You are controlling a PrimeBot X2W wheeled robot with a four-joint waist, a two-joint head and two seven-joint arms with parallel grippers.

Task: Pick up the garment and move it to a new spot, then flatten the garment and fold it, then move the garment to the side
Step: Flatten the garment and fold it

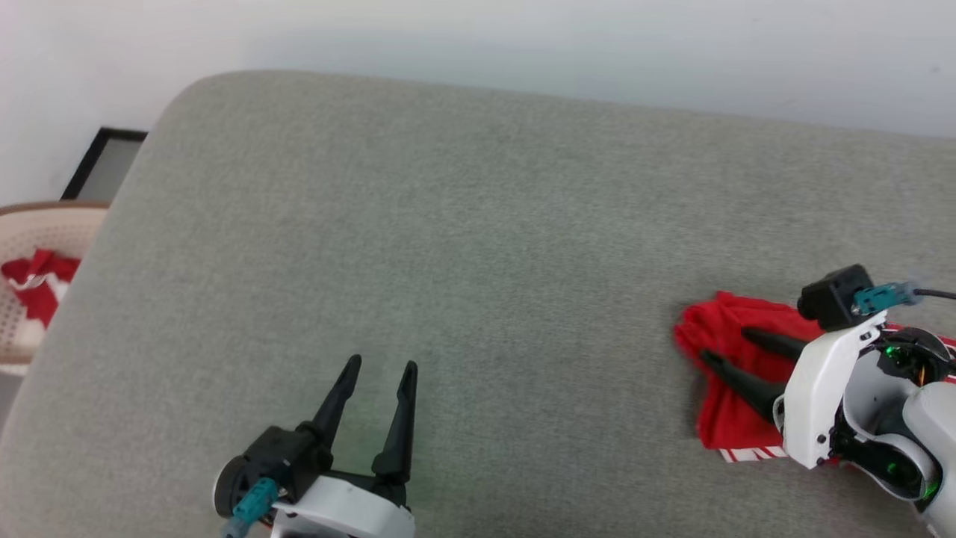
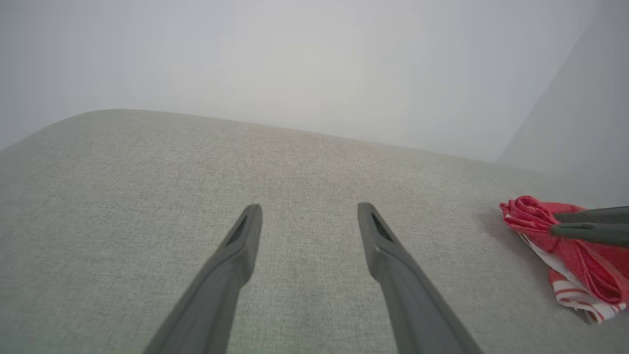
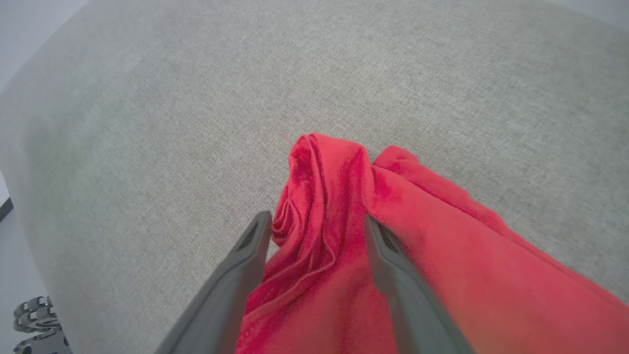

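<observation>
left gripper (image 1: pixel 381 363) is hovering low over the grey fabric surface (image 1: pixel 448 224) at the lower left of the head view, fingers spread wide, nothing between them. left wrist view is showing the same: left gripper (image 2: pixel 308 209) gaping over bare grey weave, not touching any cloth.

the garment (image 1: pixel 718 418) is lying bunched at the right side of the surface, well apart from the left gripper. it is showing mostly red, with a strip of red-and-white striped trim peeking out at its near edge. in the left wrist view the garment (image 2: pixel 585 255) is sitting at the far right, crumpled, with white and striped bits underneath.

right gripper (image 1: pixel 723 345) is reaching over the garment, fingers pointing toward the middle of the surface. in the right wrist view the right gripper (image 3: pixel 317 218) is standing wide, the two fingers straddling a rolled ridge of the garment (image 3: pixel 442 246). the cloth is lying loose between them, not pinched. from the left wrist view the right gripper (image 2: pixel 553 222) is coming in from the right edge, tips over the bunched end.

a pale basket (image 1: pixel 45 224) is sitting off the left edge, holding a red-and-white cloth (image 1: pixel 33 288).
</observation>
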